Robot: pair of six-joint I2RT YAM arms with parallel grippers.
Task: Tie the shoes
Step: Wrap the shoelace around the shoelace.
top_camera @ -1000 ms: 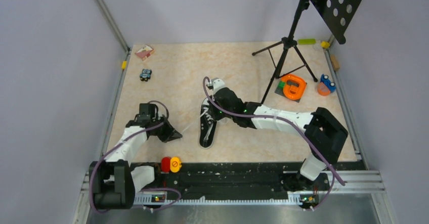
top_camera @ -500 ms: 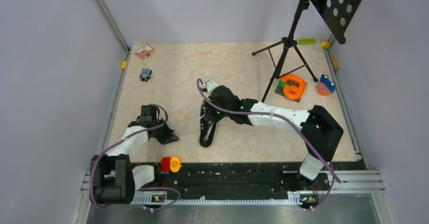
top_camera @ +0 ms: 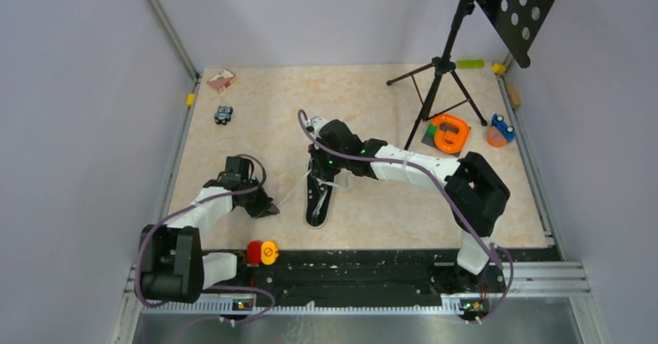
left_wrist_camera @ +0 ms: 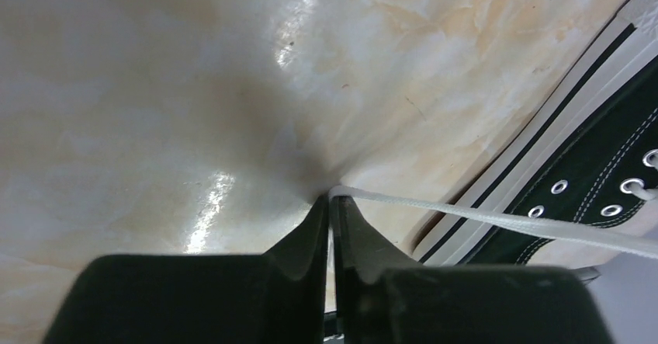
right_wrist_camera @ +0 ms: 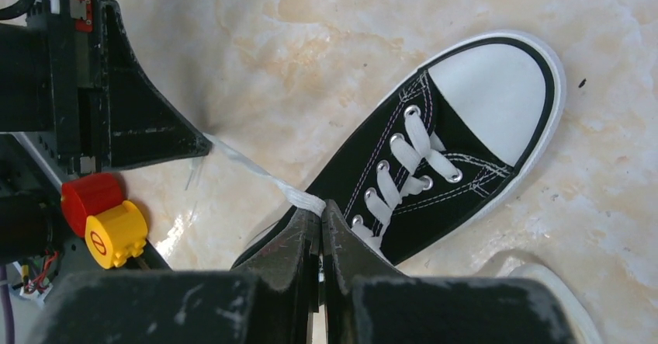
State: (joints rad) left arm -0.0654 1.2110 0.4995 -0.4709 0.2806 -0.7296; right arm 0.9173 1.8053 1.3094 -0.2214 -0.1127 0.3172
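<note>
Both my left gripper (left_wrist_camera: 330, 204) and right gripper (right_wrist_camera: 320, 213) pinch the white lace (left_wrist_camera: 496, 221) beside the shoe (right_wrist_camera: 465, 126); pulling hard could slip it free.

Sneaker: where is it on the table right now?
Top view: the sneaker lies near the front middle of the table, right of the left fingers and under the right fingers, both pinching its white lace; the red-and-yellow button sits front-left.
</note>
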